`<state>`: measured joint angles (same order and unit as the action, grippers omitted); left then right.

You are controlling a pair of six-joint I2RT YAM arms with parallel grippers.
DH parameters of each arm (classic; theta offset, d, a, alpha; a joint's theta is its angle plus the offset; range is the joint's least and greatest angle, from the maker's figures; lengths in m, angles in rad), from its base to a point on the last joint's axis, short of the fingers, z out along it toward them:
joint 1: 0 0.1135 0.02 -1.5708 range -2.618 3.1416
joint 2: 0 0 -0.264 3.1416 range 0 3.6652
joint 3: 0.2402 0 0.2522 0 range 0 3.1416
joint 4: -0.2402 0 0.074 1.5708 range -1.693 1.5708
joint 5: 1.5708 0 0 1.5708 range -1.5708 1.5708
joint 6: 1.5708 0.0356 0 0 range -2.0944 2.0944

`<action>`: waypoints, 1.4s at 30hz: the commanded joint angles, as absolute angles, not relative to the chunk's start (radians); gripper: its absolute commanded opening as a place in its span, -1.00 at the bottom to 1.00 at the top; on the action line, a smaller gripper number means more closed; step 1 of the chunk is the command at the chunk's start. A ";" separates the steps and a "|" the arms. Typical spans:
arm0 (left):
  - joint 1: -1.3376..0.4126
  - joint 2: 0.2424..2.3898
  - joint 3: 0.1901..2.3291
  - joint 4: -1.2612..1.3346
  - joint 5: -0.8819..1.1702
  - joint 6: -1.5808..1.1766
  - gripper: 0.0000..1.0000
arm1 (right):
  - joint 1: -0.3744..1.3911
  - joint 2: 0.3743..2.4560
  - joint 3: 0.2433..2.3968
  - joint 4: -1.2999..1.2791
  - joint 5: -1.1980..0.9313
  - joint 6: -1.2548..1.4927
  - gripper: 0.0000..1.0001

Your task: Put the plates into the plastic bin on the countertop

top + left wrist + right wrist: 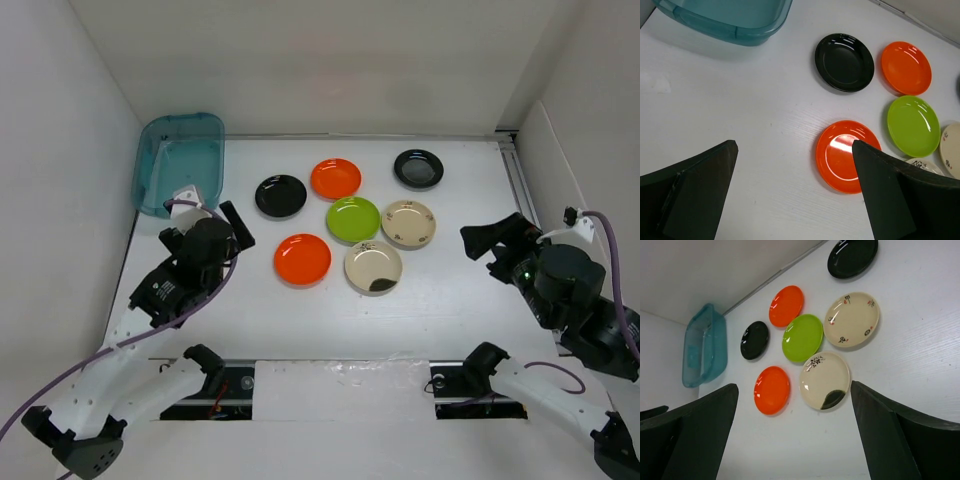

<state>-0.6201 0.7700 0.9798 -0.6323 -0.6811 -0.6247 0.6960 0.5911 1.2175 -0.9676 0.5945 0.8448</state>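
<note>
Both grippers wide open and empty, first pick not yet made.
My left gripper [794,145] has its jaws fully spread and holds nothing. It hovers over bare countertop [450,310], just beside the near orange plate [847,156]. My right gripper [794,385] is the same, spread and empty, out right, nearest the cream plate without the dark patch [373,267]. All seven plates lie flat on the countertop and none are in the plastic bin [150,170], which sits in the far-left corner just behind my left gripper. I'd take the near orange plate with the left — short carry. It looks shallow and glossy, so I'd pinch the rim: one finger over the lip, one under the outer edge, wrist tilted, slow close. Likely risk — it skates into the green plate [914,125]. Set it flat at one end of the bin, leaving room for the rest.
</note>
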 commanded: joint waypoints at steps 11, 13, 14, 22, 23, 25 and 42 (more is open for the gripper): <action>-0.620 0.811 0.856 -0.407 -0.364 -0.807 0.99 | 0.707 0.541 1.206 -0.828 0.430 0.796 1.00; -0.620 0.862 0.781 -0.355 -0.321 -0.839 0.99 | 0.707 0.551 1.175 -0.790 0.381 0.796 1.00; -0.620 0.923 0.760 -0.301 -0.281 -0.848 0.99 | 0.707 0.551 1.166 -0.775 0.356 0.796 1.00; -0.620 1.159 0.568 -0.071 -0.218 -0.908 0.99 | 0.707 0.541 1.085 -0.657 0.181 0.796 1.00; -0.620 1.179 0.555 -0.052 -0.209 -0.908 0.99 | 0.707 0.541 1.075 -0.647 0.169 0.787 1.00; -0.620 1.234 0.537 0.006 -0.209 -0.919 0.94 | 0.707 0.541 1.066 -0.647 0.169 0.787 1.00; -0.620 1.402 0.567 -0.029 -0.275 -1.028 -0.08 | 0.707 0.512 1.055 -0.627 0.198 0.778 1.00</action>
